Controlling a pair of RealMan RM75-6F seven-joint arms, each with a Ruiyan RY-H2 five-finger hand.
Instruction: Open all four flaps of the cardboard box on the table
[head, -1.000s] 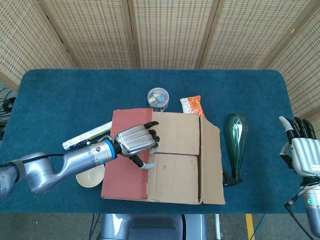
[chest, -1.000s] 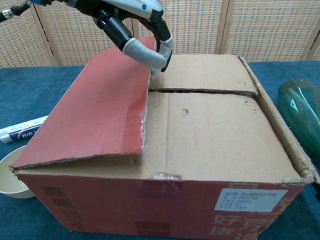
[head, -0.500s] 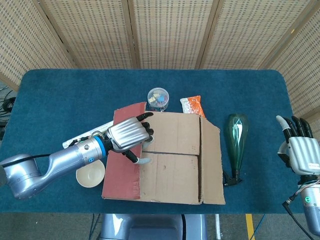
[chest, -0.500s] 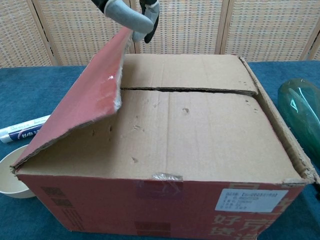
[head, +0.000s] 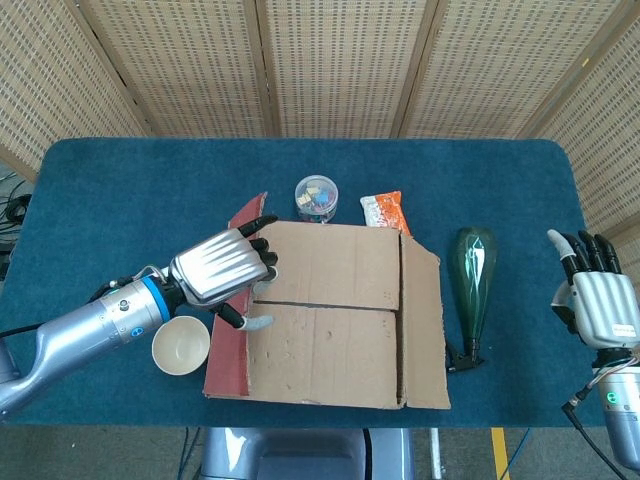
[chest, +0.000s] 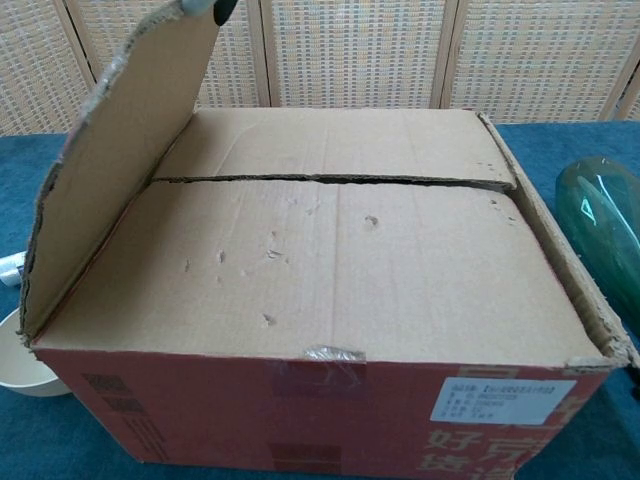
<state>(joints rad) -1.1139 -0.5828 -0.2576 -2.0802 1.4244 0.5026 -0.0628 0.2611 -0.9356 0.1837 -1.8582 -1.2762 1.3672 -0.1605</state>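
The cardboard box (head: 330, 350) sits at the table's middle front; its red front wall (chest: 250, 410) shows along the bottom of the chest view. Its left flap (chest: 110, 170) stands nearly upright, brown inner face showing, and appears as a narrow red strip (head: 232, 345) in the head view. My left hand (head: 222, 270) grips that flap's top edge, and only a fingertip (chest: 218, 8) shows in the chest view. The far flap (chest: 340, 145) and near flap (chest: 330, 270) lie flat, meeting at a seam. The right flap (head: 422, 320) lies down too. My right hand (head: 592, 300) hovers off the table's right edge, fingers apart, holding nothing.
A green glass bottle (head: 473, 275) lies right of the box. A clear tub (head: 316, 195) and an orange snack packet (head: 385, 212) sit behind it. A cream bowl (head: 180, 345) stands left of the box under my left forearm. Woven screens close off the back.
My left hand has swung the left flap up and leftward from nearly flat to almost upright, uncovering the two inner flaps. The right hand has barely shifted.
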